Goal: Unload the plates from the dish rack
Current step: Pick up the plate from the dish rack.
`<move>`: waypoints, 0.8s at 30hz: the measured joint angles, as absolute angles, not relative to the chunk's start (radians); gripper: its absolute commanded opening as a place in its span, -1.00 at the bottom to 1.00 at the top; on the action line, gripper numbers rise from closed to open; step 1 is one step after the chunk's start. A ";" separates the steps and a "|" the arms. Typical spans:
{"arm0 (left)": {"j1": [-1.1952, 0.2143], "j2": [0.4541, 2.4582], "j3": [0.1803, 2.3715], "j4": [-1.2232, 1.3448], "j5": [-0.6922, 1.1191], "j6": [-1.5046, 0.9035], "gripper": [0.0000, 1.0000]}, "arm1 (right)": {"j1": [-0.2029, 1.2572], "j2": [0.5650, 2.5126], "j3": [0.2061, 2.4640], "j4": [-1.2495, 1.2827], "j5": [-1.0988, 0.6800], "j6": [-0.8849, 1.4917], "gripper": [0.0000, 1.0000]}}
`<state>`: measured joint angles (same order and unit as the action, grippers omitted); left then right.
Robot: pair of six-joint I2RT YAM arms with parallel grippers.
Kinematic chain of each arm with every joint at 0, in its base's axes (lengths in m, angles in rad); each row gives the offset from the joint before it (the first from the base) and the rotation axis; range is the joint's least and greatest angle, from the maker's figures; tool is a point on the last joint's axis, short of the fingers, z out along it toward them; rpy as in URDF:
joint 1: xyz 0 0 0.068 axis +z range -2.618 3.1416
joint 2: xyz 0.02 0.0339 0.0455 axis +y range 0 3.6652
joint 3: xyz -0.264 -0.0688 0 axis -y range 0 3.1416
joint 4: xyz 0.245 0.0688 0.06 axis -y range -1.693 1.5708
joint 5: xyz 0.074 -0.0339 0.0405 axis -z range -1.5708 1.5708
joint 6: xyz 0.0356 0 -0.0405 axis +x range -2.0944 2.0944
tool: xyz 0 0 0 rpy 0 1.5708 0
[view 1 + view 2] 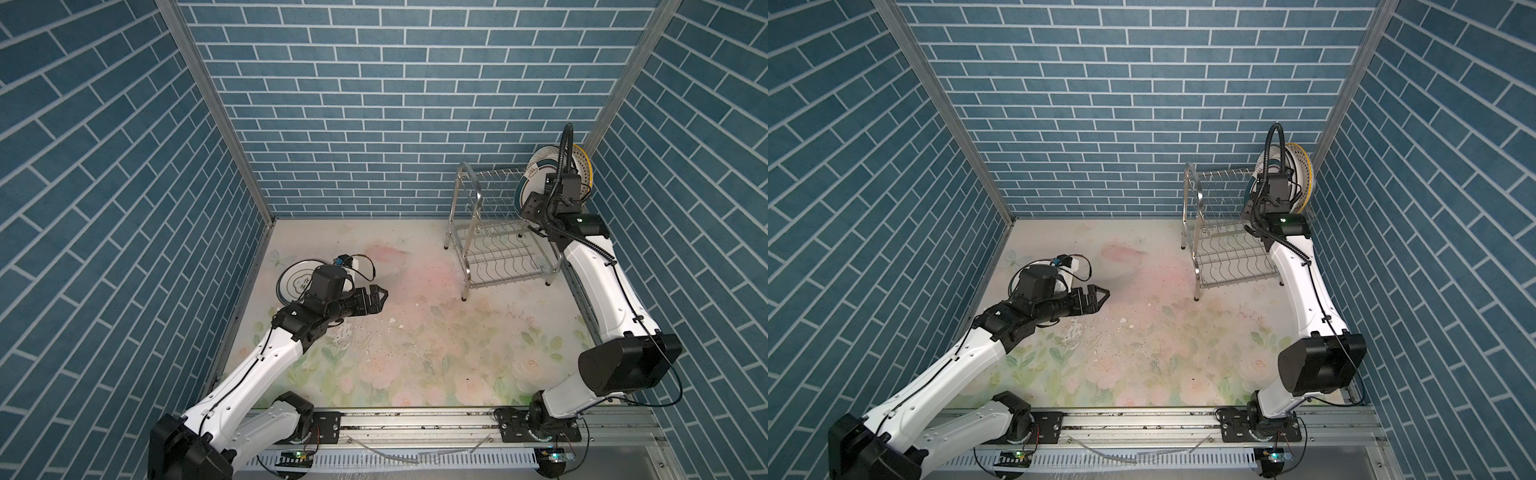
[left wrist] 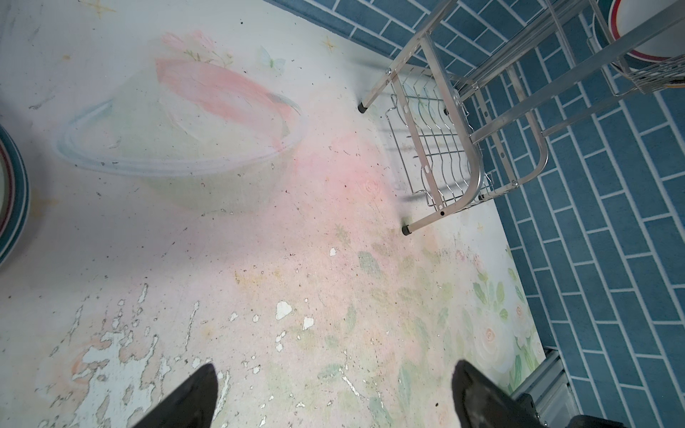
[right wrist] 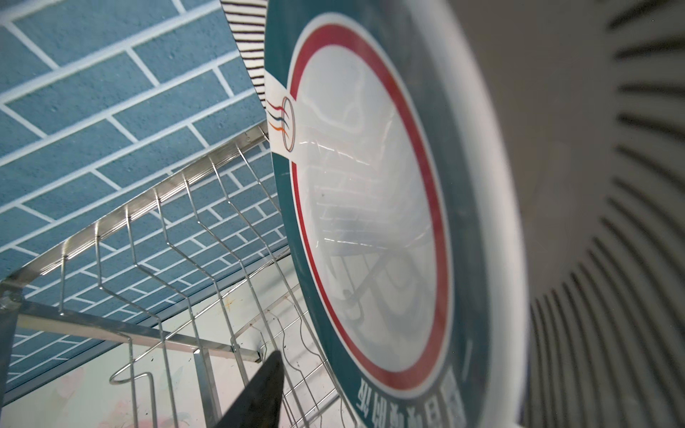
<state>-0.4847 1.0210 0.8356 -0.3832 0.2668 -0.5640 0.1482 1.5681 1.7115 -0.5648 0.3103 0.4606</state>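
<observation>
Your plates (image 1: 540, 164) upright in the dish rack's (image 1: 490, 249) upper tier, far right corner, teal-banded plate (image 3: 370, 222) at your right tool (image 1: 531, 207), its grip impossible to tell, another plate (image 1: 291, 286) flat on the tabletop (image 1: 415, 332) at left, your left tool (image 1: 381, 296) wide open, empty

Dish rack (image 1: 494, 232): 1, right of center in both top views; 2 tiers, 4 legs.
Plates in rack, upper right: at least 3 told apart: 1 teal-band plate (image 1: 524, 189), 1 black-stripe plate (image 1: 546, 154), 1 yellow-dot plate (image 1: 584, 168). Arm covers the rest, exact no. unclear.
Plates on counter (image 1: 415, 353), left of center: 1 seen, the counter plate (image 1: 291, 276), partly under arm; can't tell if more lie beneath.
Arms: 2.
Tools: 2, left tool (image 1: 380, 300) and right tool (image 1: 528, 206).
</observation>
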 measured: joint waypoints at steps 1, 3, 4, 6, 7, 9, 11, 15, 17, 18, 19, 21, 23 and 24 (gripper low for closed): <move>-0.485 1.021 0.836 -0.383 0.268 -0.564 0.99 | 0.147 1.563 1.699 -0.547 0.313 0.456 0.15; -0.485 1.021 0.836 -0.383 0.269 -0.564 0.99 | 0.147 1.558 1.684 -0.523 0.321 0.452 0.13; -0.485 1.021 0.836 -0.383 0.270 -0.564 0.99 | 0.147 1.557 1.678 -0.510 0.324 0.447 0.11; -0.485 1.021 0.836 -0.383 0.271 -0.563 0.99 | 0.146 1.557 1.669 -0.487 0.329 0.443 0.03; -0.485 1.021 0.836 -0.383 0.271 -0.563 0.99 | 0.146 1.557 1.666 -0.479 0.328 0.440 -0.04; -0.485 1.021 0.836 -0.383 0.273 -0.564 0.99 | 0.144 1.557 1.663 -0.472 0.327 0.439 -0.16; -0.485 1.021 0.835 -0.382 0.274 -0.564 0.99 | 0.142 1.557 1.660 -0.463 0.326 0.439 -0.28; -0.485 1.021 0.835 -0.381 0.274 -0.564 0.99 | 0.142 1.558 1.659 -0.454 0.319 0.437 -0.42; -0.485 1.021 0.835 -0.379 0.274 -0.564 0.99 | 0.142 1.558 1.659 -0.451 0.316 0.437 -0.48; -0.485 1.021 0.835 -0.379 0.274 -0.564 0.99 | 0.142 1.558 1.659 -0.451 0.315 0.437 -0.49; -0.485 1.021 0.835 -0.379 0.274 -0.564 0.99 | 0.142 1.557 1.659 -0.450 0.313 0.437 -0.52; -0.485 1.021 0.834 -0.376 0.274 -0.564 0.99 | 0.142 1.558 1.659 -0.447 0.310 0.437 -0.58; -0.485 1.021 0.829 -0.371 0.274 -0.564 0.99 | 0.142 1.557 1.658 -0.447 0.310 0.434 -0.64; -0.485 1.021 0.826 -0.369 0.275 -0.564 0.99 | 0.142 1.557 1.657 -0.446 0.310 0.430 -0.66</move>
